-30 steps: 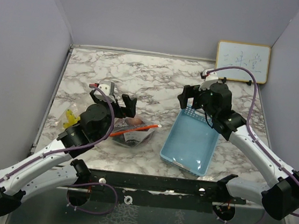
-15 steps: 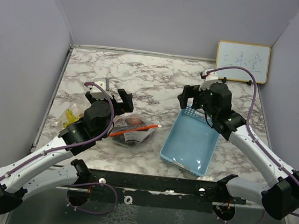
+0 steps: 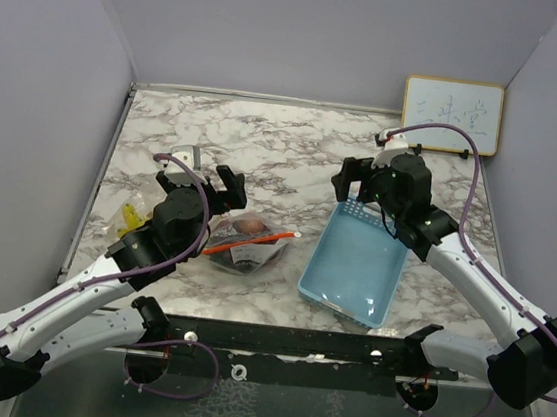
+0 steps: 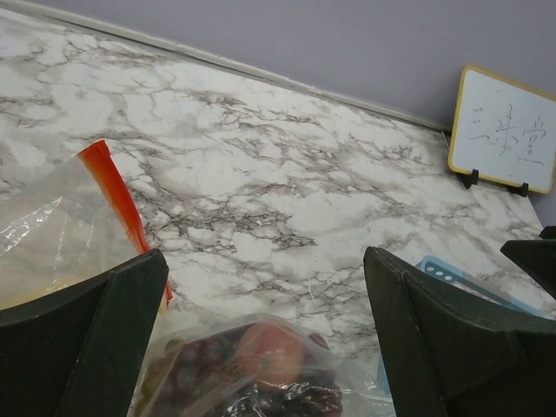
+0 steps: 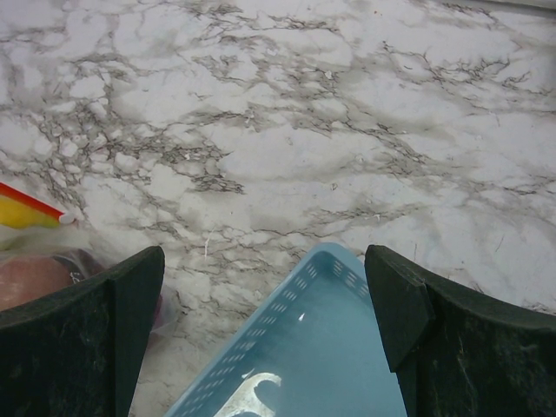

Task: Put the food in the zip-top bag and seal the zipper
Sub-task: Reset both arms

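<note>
A clear zip-top bag (image 3: 246, 247) with an orange zipper strip (image 3: 252, 242) lies on the marble table. Inside it I see a red round fruit (image 4: 269, 352) on dark purple grapes (image 4: 187, 378). The magenta piece is not clearly visible. Yellow bananas (image 3: 134, 218) show at the table's left, partly behind my left arm. My left gripper (image 3: 227, 188) is open and empty high above the table; in the left wrist view (image 4: 265, 261) the bag sits below its jaws. My right gripper (image 3: 354, 185) is open and empty over the basket's far corner (image 5: 263, 256).
A light blue plastic basket (image 3: 358, 263) stands right of the bag, empty as far as it shows (image 5: 339, 347). A small whiteboard (image 3: 451, 115) leans on the back wall at the right. Purple walls close in the table on three sides.
My left gripper has drawn back a little to the left and away from the bag, its wrist turning. The right arm, bag and basket have not moved.
</note>
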Robot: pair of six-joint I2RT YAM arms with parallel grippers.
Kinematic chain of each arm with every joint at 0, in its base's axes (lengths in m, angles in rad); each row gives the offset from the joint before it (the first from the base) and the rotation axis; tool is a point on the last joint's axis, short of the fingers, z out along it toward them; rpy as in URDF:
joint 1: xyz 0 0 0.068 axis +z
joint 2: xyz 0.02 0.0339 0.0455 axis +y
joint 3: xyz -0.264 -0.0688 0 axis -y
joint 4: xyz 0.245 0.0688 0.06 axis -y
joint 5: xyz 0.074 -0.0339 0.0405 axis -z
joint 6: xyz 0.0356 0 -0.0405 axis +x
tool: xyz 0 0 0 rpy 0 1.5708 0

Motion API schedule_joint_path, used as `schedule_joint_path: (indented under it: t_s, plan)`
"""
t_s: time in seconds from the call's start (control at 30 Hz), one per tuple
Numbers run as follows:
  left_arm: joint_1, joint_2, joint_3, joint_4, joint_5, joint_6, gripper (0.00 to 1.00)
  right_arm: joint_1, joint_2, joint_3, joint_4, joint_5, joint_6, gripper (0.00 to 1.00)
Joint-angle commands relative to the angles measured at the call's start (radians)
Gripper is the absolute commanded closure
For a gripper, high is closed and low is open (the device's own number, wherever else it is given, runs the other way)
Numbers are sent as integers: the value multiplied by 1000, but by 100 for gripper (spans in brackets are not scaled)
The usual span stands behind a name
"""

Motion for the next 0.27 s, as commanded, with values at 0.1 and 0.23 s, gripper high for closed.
schedule_joint_path:
  t_s: [0.1,0.23]
  plan:
    - [2,-8,8,13,-24,11,1,-1,14,14,-3,71,18,0]
    - [2,-8,6,14,-23,17,1,-1,-17,-7,28,65,25,0]
